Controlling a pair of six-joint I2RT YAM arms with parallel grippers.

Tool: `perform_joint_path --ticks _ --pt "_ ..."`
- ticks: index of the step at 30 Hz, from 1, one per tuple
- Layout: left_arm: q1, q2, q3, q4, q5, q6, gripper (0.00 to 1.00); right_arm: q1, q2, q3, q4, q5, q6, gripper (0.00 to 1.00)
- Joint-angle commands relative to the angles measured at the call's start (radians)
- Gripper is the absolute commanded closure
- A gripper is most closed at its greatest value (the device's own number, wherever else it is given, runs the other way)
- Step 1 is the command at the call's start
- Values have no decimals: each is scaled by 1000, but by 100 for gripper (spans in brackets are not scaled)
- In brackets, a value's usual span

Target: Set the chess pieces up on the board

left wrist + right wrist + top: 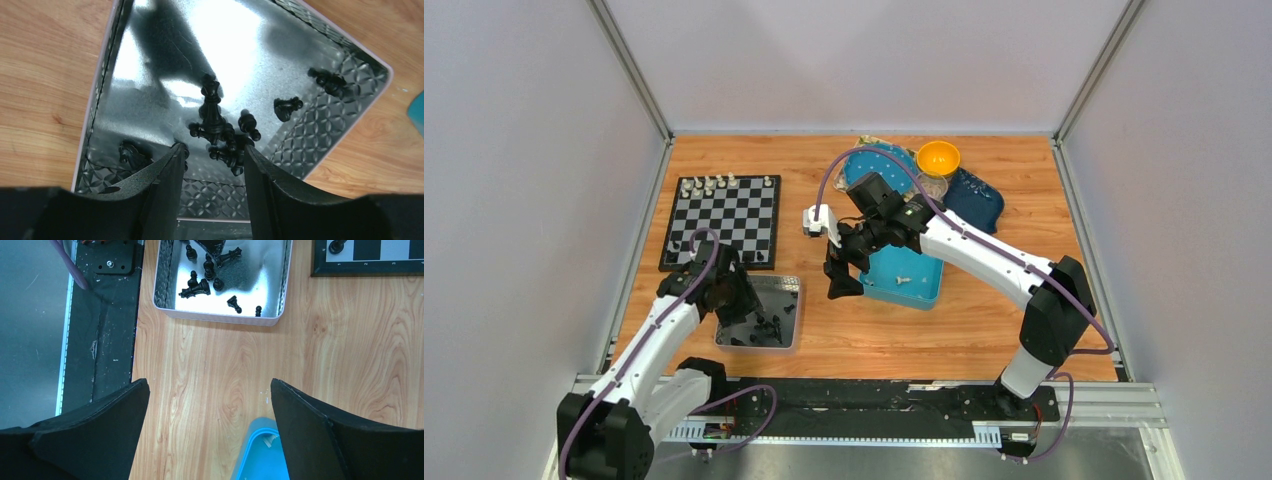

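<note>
Currently: left hand (214,150) is down inside the silver tray (150,100), at the near-left of the worktop (984,320). Its fingers (165,175) stand at a middling gap, and nothing is visibly pinched between them.

A knot of black chess pieces (212,112) lies just ahead of the fingertips. One tall piece rests across smaller ones. More lie loose toward the tray's far corner, all on their sides as far as I can see.

Right hand (209,385) is spread wide and empty. It hovers over bare wood between the silver tray and the blue tray (929,295).

The board (724,215) sits just beyond the silver tray. Cream pieces (719,184) line its far row. In the right wrist view, one black piece (337,246) stands at its near edge. Judgement: black side barely begun.

Risks from here:
- Pieces in the knot touch each other. The jaws may catch two at once, or nip only an edge, so one drops on the way up.
- A piece lying flat on slick metal may squirt sideways under the squeeze.
- A piece gripped on its side will reach the board tilted and may topple, or knock its neighbour.
- The left finger sits close to another dark piece (131,152) and could shove it into the tray wall.
</note>
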Motion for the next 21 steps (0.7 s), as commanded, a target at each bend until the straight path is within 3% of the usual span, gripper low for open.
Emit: perform_joint_path --ticks 1,7,8,21 --pt "-18 66 41 51 -42 22 45 2 14 31 6 -4 23 5" --pt "-41 123 36 103 -89 16 46 2 15 33 7 5 28 5" --pt "-44 131 32 112 -94 13 51 2 17 33 10 5 29 5" --pt "-69 189 -16 212 -175 -38 60 0 21 27 15 11 35 5"
